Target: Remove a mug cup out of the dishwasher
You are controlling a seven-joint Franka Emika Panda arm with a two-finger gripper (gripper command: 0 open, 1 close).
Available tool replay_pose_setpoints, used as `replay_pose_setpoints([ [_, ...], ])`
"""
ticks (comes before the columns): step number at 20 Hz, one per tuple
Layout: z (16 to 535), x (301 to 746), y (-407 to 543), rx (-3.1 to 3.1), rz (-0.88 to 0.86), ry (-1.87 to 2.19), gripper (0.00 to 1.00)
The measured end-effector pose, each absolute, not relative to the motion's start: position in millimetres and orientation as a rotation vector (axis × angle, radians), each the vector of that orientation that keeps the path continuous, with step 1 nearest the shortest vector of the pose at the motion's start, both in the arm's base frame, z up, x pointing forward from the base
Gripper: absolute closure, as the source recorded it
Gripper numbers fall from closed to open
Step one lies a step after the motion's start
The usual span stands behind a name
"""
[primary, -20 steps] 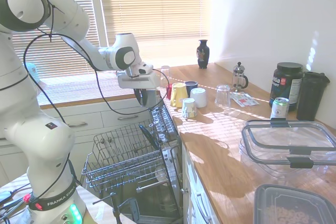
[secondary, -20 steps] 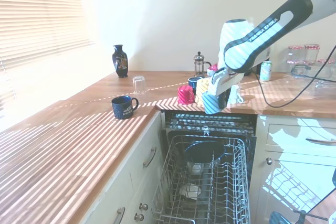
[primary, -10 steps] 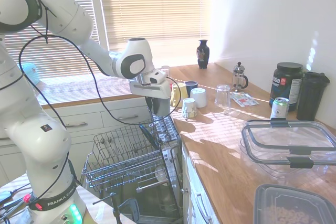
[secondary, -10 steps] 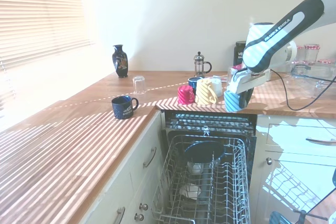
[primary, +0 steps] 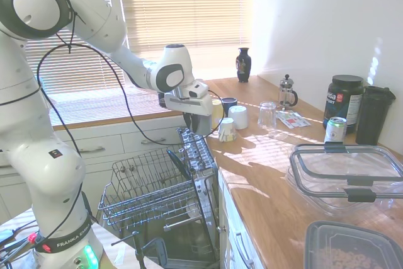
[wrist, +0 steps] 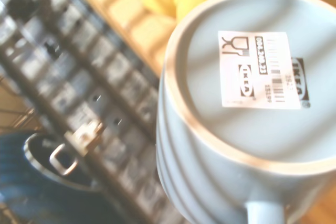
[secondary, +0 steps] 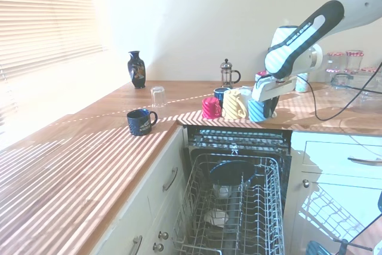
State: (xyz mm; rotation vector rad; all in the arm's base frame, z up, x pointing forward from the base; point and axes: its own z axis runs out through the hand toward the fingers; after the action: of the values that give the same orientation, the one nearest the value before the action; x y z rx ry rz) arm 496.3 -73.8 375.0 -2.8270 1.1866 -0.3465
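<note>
My gripper (secondary: 262, 104) is shut on the mug cup (secondary: 256, 110), a grey-blue cylindrical mug. It hangs low over the counter's front edge, right beside the yellow mug (secondary: 233, 104); whether it touches the wood I cannot tell. In the first exterior view the gripper (primary: 199, 121) holds the mug cup (primary: 200, 126) just past the open dishwasher (primary: 151, 187). The wrist view shows the mug cup's pale round face (wrist: 247, 77) with a white sticker, handle toward me. The dishwasher's pulled-out wire rack (secondary: 239, 207) lies below.
On the counter stand a pink mug (secondary: 210, 107), a navy printed mug (secondary: 141, 122), an upturned glass (secondary: 157, 96), a dark vase (secondary: 136, 68) and a French press (secondary: 227, 74). A white cup (primary: 238, 116), a can (primary: 335, 129) and plastic containers (primary: 346, 174) sit further along.
The arm has carried the mug cup a short way sideways at about the same height, and holds it beside the yellow mug.
</note>
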Motion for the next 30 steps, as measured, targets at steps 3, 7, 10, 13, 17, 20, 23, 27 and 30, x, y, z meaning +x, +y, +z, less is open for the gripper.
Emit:
replay_pose_setpoints([
  [3, 370, 514, -81, -2.831, -0.33, 1.197, 1.0],
  [7, 372, 533, -94, -2.841, -0.317, 1.196, 1.0],
  [10, 370, 543, -100, -2.859, -0.294, 1.181, 1.0],
  [13, 361, 550, -99, -2.876, -0.274, 1.159, 1.0],
  [17, 345, 554, -97, -2.912, -0.239, 1.135, 0.0],
  [20, 340, 559, -94, -2.911, -0.227, 1.153, 0.0],
  [23, 340, 561, -91, -2.912, -0.232, 1.166, 0.0],
  [27, 340, 563, -91, -2.916, -0.23, 1.171, 0.0],
  [30, 339, 563, -90, -2.917, -0.229, 1.179, 0.0],
])
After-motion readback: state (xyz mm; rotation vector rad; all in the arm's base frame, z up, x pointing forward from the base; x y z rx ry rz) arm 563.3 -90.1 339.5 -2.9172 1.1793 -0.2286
